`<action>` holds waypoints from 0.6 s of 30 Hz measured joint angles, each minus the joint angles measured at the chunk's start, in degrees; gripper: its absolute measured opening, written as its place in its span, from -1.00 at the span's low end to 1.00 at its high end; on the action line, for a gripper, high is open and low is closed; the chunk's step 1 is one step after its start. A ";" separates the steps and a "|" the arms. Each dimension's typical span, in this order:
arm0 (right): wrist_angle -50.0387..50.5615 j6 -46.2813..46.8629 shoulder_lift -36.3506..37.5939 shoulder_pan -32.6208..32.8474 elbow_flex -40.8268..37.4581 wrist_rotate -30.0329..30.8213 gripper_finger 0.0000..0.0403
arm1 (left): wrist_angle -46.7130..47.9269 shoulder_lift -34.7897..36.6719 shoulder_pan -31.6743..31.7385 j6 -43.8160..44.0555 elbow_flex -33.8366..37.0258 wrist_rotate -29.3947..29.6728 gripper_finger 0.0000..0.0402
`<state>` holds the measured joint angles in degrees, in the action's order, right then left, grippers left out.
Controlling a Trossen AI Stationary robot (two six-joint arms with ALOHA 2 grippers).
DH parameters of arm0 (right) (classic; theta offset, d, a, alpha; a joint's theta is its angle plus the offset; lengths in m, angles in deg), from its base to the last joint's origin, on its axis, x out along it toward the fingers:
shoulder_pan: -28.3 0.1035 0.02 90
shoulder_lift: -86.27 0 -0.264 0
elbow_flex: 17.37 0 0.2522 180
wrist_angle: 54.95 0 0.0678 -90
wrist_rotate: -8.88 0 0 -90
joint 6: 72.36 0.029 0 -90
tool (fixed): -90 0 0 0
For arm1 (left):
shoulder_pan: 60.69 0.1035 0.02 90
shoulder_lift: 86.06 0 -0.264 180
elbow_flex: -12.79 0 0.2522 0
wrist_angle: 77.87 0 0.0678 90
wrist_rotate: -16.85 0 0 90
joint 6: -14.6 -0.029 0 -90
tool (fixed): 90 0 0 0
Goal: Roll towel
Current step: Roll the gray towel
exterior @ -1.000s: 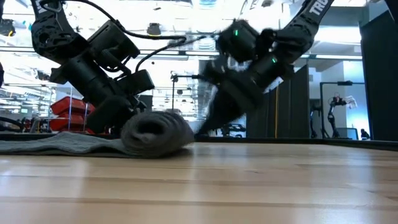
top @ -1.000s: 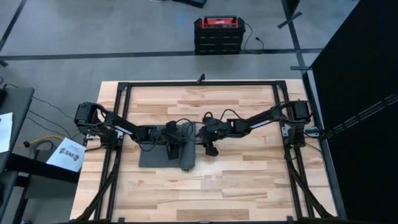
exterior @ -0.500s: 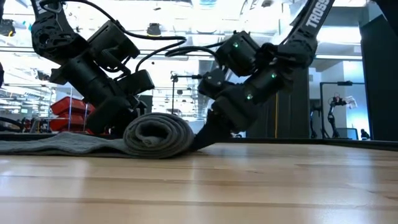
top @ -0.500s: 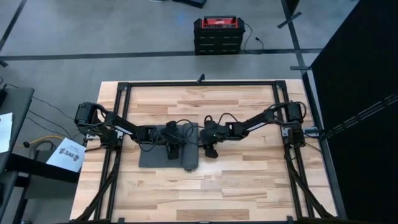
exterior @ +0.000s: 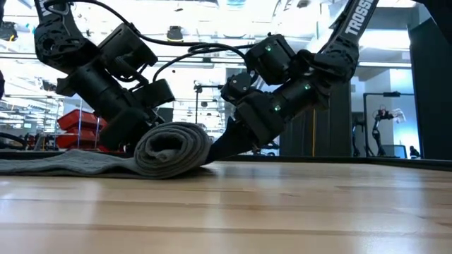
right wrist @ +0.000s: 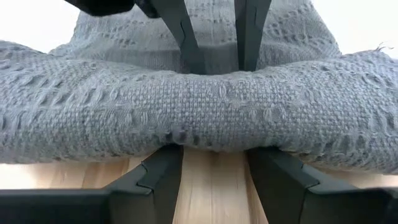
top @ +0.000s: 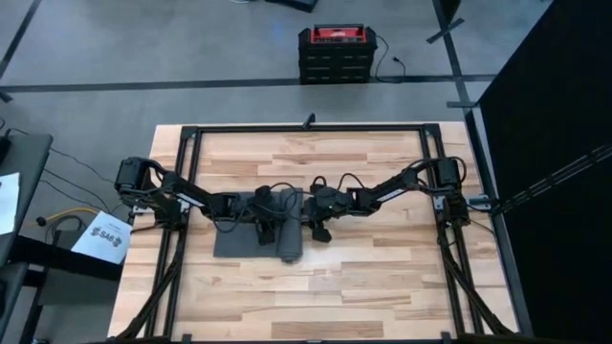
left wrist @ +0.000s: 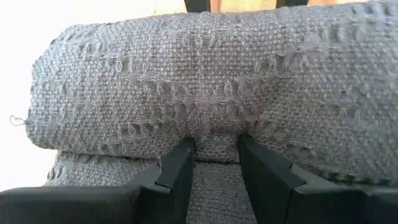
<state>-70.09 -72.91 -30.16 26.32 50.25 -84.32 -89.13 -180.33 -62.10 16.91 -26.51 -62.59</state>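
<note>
The dark grey towel [top: 251, 237] lies near the middle of the wooden table. Its right part is wound into a roll [top: 290, 225] [exterior: 173, 149], and its flat remainder [exterior: 67, 164] spreads toward the left. My left gripper [left wrist: 214, 152] stands open over the flat part, on the roll's left side. My right gripper [right wrist: 214, 155] stands open on the bare wood at the roll's right side [exterior: 220, 149]. Both meet the roll near the middle of its length. My left gripper sets both open fingertips [left wrist: 180, 155] against the roll's left flank [left wrist: 214, 127], slanting down from the table's left and lying across the roll. The cloth dents in between the tips. The fingers rest over the flat layer. My right gripper sets both open fingertips [right wrist: 163, 163] against the foot of the roll's right flank [right wrist: 211, 140], where it meets the wood. It slants down from the table's right, across the roll. The roll bulges over the tips and lies on the table.
A black metal frame [top: 306, 128] runs around the tabletop and carries both arm bases. Bare wood [top: 382, 277] shows in front of and to the right of the towel. A red and black box [top: 335, 53] stands on the floor beyond the far edge.
My right gripper has come down to the tabletop and gone toward the table's left edge, up against the roll's right side. The roll has shifted a little toward the left over the flat part.
</note>
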 joint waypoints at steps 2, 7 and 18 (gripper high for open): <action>-0.09 -0.38 0.04 0.00 0.02 0.00 -0.16 | 0.50 1.26 0.00 0.34 0.01 0.04 -0.41; -0.26 -1.07 0.11 0.00 0.07 0.02 -0.16 | 1.79 4.53 0.00 -0.14 0.22 0.23 -0.41; -0.29 -1.01 0.20 0.02 0.13 0.04 -0.16 | 1.68 6.12 0.00 -1.48 0.09 2.51 -0.41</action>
<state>-70.38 -73.92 -29.96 26.34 50.38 -84.28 -87.45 -174.22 -62.10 15.44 -26.42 -60.08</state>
